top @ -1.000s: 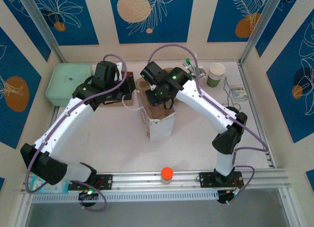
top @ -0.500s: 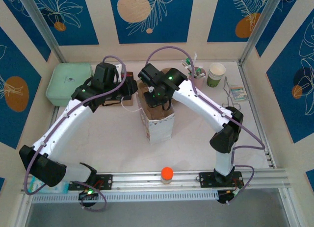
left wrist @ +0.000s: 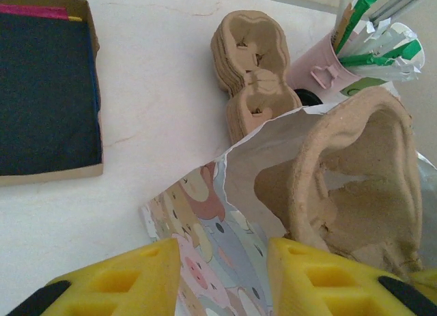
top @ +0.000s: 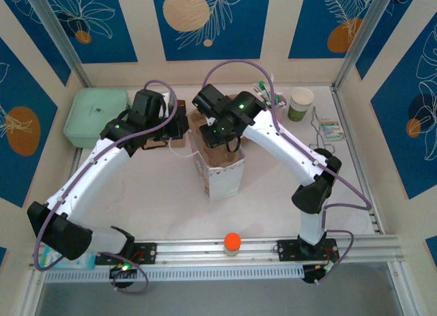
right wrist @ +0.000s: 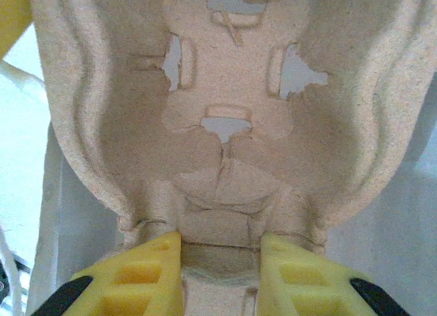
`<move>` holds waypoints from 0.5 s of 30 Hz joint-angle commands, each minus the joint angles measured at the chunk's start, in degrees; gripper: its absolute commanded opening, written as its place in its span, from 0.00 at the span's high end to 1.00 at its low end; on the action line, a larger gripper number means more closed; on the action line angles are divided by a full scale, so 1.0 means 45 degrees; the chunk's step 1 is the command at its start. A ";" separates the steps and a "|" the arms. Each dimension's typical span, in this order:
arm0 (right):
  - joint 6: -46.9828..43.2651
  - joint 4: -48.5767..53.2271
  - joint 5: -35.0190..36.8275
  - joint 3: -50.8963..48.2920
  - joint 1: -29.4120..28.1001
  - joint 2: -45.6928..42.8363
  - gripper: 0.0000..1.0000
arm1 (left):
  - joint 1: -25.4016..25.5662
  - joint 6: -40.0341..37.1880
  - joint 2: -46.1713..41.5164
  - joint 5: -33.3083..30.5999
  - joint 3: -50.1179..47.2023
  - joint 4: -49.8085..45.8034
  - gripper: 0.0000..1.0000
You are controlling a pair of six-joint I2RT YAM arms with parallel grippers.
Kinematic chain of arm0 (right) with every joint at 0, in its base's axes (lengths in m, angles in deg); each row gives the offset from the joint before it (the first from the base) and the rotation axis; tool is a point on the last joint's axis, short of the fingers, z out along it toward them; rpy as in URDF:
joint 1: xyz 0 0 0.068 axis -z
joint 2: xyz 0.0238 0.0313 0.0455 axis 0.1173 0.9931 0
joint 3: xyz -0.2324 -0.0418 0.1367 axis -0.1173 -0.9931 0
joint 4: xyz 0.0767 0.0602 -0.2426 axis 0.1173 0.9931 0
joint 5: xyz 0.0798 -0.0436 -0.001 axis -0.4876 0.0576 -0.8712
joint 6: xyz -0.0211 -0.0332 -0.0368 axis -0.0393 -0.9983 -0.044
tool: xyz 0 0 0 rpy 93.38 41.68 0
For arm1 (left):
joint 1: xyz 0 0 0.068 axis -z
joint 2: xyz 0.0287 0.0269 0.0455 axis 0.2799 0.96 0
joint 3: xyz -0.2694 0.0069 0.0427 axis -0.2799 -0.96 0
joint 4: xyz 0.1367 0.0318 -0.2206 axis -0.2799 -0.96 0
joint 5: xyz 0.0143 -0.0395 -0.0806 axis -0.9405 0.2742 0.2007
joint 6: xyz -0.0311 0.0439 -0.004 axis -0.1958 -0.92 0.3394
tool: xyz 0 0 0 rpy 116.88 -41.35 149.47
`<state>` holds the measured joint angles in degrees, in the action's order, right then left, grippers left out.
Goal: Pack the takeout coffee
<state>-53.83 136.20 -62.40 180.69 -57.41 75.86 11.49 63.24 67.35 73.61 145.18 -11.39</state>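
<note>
Tabletop (top: 150, 193) lies pale and bare between the near rail and a white paper bag (top: 224, 174) standing at its middle, with walls closing the back and both sides; a mint-green lidded box (top: 95, 115) sits in the far-left corner; the bag's mouth gapes, its cartoon-printed wall showing between the spread jaws of the left gripper (left wrist: 224, 258); the right gripper (right wrist: 222, 251) is clamped on the edge of a brown pulp carrier (right wrist: 232, 104) lying cups up in the bag's mouth; just beyond the bag sit a shallow card tray (left wrist: 51, 174) of dark napkins, a stack of spare carriers (left wrist: 249, 63) and a pink holder (left wrist: 315, 72) of sticks; a lidless white-and-green cup (top: 300, 103) stands near the right wall; a dark sliver (left wrist: 305, 97) at the holder's foot may be the takeout coffee's black lid, too little to tell.
</note>
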 commanded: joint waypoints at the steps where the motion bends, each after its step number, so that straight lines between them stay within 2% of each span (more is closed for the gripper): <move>1: -0.0055 0.0626 0.0023 0.0666 -0.0059 -0.0082 0.74 | -0.0170 -0.0400 -0.0224 -0.0218 -0.0200 -0.0159 0.60; 9: -0.0199 0.1315 0.0070 0.1270 -0.0140 0.0282 0.74 | -0.0170 -0.0469 -0.0395 -0.0223 -0.0278 -0.0131 0.59; 15: -0.0248 0.1383 0.0099 0.0790 -0.0134 0.0457 0.74 | -0.0170 -0.0449 -0.0550 -0.0120 -0.0396 -0.0051 0.63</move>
<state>-54.27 140.68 -62.33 185.09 -57.43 76.89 11.49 62.08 67.02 73.50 143.70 -11.52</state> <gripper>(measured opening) 0.265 0.380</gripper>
